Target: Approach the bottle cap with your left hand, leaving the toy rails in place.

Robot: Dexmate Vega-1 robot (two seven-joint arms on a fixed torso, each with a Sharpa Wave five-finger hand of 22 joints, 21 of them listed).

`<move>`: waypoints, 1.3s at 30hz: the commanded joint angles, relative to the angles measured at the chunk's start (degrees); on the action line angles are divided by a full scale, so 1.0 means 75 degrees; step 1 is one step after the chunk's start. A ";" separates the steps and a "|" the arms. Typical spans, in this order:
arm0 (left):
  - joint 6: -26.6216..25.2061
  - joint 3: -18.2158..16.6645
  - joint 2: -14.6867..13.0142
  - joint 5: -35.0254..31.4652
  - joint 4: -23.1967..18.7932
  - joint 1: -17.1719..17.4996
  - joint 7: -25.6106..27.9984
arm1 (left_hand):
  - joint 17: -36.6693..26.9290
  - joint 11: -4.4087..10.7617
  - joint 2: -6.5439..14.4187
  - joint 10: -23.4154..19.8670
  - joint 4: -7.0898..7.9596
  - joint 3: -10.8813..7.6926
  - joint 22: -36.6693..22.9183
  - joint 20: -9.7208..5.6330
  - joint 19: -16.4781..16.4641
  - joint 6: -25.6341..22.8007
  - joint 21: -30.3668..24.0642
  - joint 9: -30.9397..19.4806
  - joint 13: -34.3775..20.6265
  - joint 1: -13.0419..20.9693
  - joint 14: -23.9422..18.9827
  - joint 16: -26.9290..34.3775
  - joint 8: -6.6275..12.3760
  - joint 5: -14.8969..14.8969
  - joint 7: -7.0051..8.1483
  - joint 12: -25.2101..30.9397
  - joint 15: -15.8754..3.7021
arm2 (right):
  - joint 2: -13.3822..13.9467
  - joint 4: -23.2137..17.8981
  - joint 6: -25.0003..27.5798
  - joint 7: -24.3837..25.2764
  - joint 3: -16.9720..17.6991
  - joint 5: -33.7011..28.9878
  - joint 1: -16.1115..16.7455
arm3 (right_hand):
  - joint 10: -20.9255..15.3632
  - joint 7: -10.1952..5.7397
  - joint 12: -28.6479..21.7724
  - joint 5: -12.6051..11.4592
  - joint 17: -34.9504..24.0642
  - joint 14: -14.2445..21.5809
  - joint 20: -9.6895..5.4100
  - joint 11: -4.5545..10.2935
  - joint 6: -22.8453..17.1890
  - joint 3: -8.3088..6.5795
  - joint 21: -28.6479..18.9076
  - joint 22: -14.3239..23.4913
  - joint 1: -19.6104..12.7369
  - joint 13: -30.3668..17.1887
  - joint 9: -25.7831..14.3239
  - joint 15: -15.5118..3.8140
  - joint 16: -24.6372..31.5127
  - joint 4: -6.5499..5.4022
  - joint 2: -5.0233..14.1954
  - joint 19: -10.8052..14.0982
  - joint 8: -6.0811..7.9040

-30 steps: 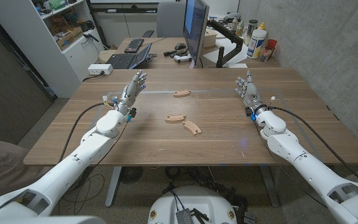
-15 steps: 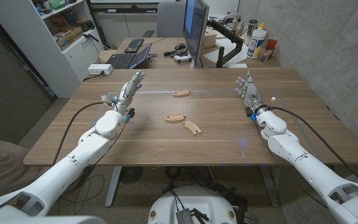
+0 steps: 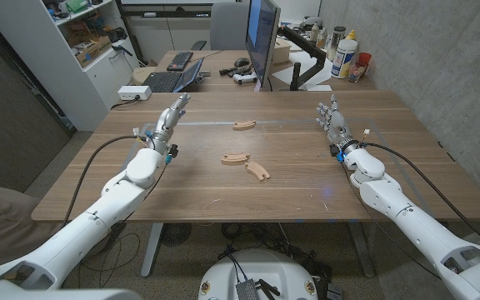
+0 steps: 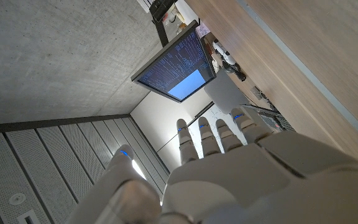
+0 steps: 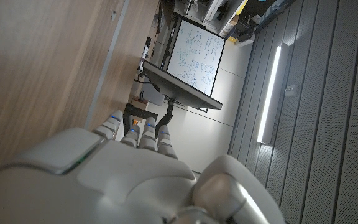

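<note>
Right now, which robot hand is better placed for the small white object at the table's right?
Right: right robot hand stands beside the small white object; left robot hand is across the table.

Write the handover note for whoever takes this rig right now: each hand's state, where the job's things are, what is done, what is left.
Left hand: holds nothing, fingers out straight, raised over the table's left side.
Right hand: holds nothing, fingers apart, at the table's right side.
Toy rails: one near the far middle, two close together at the centre, none touched by either hand.
Bottle cap: I cannot make one out on the table.
Done: rails left in place.
Left: find the cap, bring the left hand to it.
</note>
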State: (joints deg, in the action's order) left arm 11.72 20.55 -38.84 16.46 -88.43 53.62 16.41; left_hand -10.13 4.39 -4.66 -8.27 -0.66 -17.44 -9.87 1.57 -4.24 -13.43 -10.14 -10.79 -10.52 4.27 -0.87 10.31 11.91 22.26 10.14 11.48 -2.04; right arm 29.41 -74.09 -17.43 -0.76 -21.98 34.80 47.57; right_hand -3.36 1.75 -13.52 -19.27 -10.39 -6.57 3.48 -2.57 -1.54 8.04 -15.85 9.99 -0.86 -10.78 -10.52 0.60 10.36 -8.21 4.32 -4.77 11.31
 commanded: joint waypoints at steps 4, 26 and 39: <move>-0.0423 -0.0014 -0.0270 -0.0598 -0.0279 0.0127 0.0329 | -0.0015 0.0016 -0.0005 -0.0027 -0.0048 -0.0013 -0.0021 0.0062 -0.0005 -0.0040 -0.0061 -0.0011 -0.0029 0.0073 -0.0060 0.0051 0.0017 0.0046 -0.0005 0.0045 -0.0381 | -0.0046 -0.0003 0.0027 0.0127 -0.0031 -0.0059 -0.0003 | 0.0014 0.0017 0.0008 -0.0040 -0.0016 -0.0046 0.0001 0.0001 0.0038 -0.0019 0.0061 0.0031 -0.0085 -0.0013 -0.0016 -0.0015 0.0013 0.0016 0.0214 -0.0038 -0.0032; -0.0962 -0.0039 -0.0605 -0.1163 -0.0514 0.0076 0.0531 | -0.0015 0.0040 0.0012 0.0064 -0.0095 -0.0024 -0.0020 0.0167 -0.0011 -0.0034 -0.0086 -0.0012 -0.0030 0.0116 -0.0015 0.0040 -0.0007 0.0065 0.0016 0.0005 -0.0335 | -0.0003 0.0021 0.0067 0.0156 -0.0047 -0.0117 -0.0017 | 0.0012 0.0017 0.0016 -0.0041 -0.0014 -0.0056 0.0005 -0.0019 0.0034 -0.0041 0.0124 0.0035 -0.0100 -0.0013 -0.0016 -0.0021 0.0024 0.0027 0.0254 -0.0016 -0.0034; -0.1675 0.0015 -0.0722 -0.1960 -0.0829 0.0182 0.1250 | -0.0013 0.0046 0.0032 0.0044 -0.0140 -0.0040 -0.0018 0.0011 -0.0011 -0.0025 -0.0094 -0.0013 -0.0030 0.0163 -0.0018 0.0045 -0.0024 0.0086 0.0022 0.0014 -0.0510 | -0.0016 0.0011 0.0024 0.0261 -0.0076 -0.0244 -0.0046 | 0.0009 -0.0005 0.0020 -0.0040 -0.0013 -0.0046 -0.0012 0.0019 0.0027 -0.0055 0.0154 0.0036 -0.0106 -0.0014 -0.0017 -0.0078 0.0033 0.0032 0.0274 0.0018 -0.0033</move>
State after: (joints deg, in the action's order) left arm 3.34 20.21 -43.49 6.54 -92.96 54.37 21.70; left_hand -10.14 4.60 -4.26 -8.04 -1.22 -17.69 -9.88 2.56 -4.25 -13.41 -10.61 -10.79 -10.52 4.66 -0.88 10.31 11.91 22.47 10.13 11.48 -2.04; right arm 29.39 -73.98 -16.86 0.80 -22.45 33.48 47.34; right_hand -3.37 1.75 -13.52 -19.26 -10.40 -6.87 3.48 -2.57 -1.53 7.80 -14.83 9.99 -1.33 -10.77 -10.52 0.29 10.37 -7.98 4.47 -4.77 11.31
